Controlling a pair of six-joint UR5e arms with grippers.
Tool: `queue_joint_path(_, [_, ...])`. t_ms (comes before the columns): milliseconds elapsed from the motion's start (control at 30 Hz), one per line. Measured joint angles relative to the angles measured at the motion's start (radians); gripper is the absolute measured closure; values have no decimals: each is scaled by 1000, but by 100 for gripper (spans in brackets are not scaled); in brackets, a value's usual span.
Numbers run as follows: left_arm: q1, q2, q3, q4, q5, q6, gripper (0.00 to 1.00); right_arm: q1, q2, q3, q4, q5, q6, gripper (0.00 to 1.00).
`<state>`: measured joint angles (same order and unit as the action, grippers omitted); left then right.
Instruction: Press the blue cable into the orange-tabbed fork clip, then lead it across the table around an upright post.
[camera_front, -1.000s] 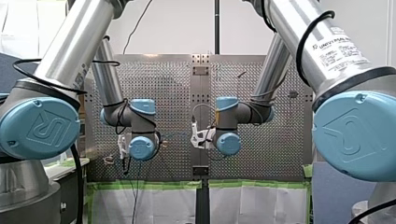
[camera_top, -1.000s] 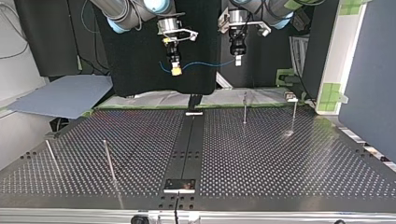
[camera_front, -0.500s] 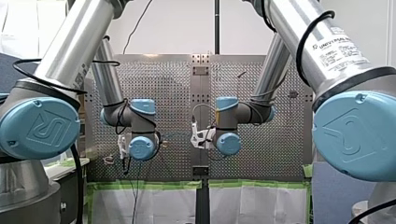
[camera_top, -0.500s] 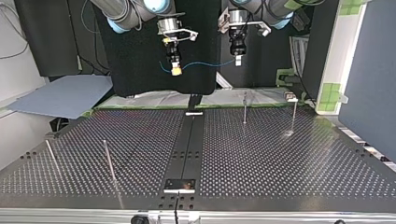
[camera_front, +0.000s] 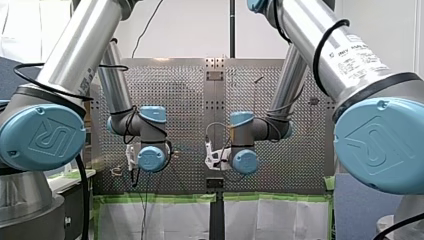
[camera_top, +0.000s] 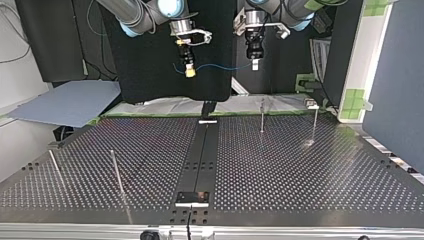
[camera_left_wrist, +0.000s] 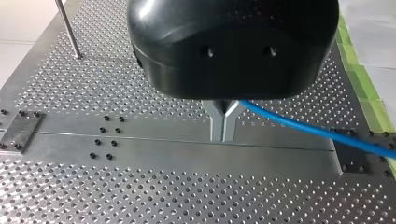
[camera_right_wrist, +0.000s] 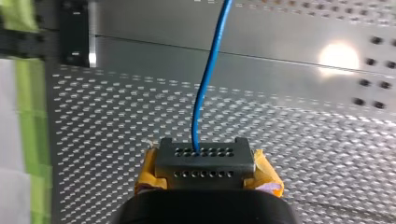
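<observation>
The blue cable (camera_top: 220, 66) hangs in a shallow sag between my two grippers, high above the table's far edge in the top view. My right gripper (camera_top: 189, 73), with yellow pads, is shut on one part of it; in the right wrist view the cable (camera_right_wrist: 208, 74) runs out ahead from between the closed fingers (camera_right_wrist: 205, 154). My left gripper (camera_top: 254, 63) is shut on the cable too. In the left wrist view its metal fingers (camera_left_wrist: 223, 136) are pressed together and the cable (camera_left_wrist: 317, 132) leaves them sideways. A small clip-like fixture (camera_top: 312, 104) stands near the far edge; its tab colour cannot be made out.
Thin upright posts stand on the perforated table (camera_top: 300, 170): two at the top view's far right (camera_top: 262, 116) (camera_top: 315, 124) and two at its near left (camera_top: 117, 172) (camera_top: 55, 167). A dark rail (camera_top: 200, 160) runs down the middle. Green tape lines the far edge.
My right arm's wrist has dropped a little in the front view, and its gripper has shifted slightly in the top view, with the cable still in it. My left arm has stayed put.
</observation>
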<state>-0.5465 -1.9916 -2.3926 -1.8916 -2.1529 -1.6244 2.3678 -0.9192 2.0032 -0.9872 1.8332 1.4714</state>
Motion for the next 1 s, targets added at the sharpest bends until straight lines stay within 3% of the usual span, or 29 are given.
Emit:
queue_joint_path(400, [1,-2,-2,-1,1,2,100,0,22,0,2,0,0,99])
queue_joint_path(733, [16,-77,-27,-36,66,78,100,0,22,0,2,0,0,99])
queue_joint_path(1000, [17,-93,-28,-37,72,100,100,0,22,0,2,0,0,99])
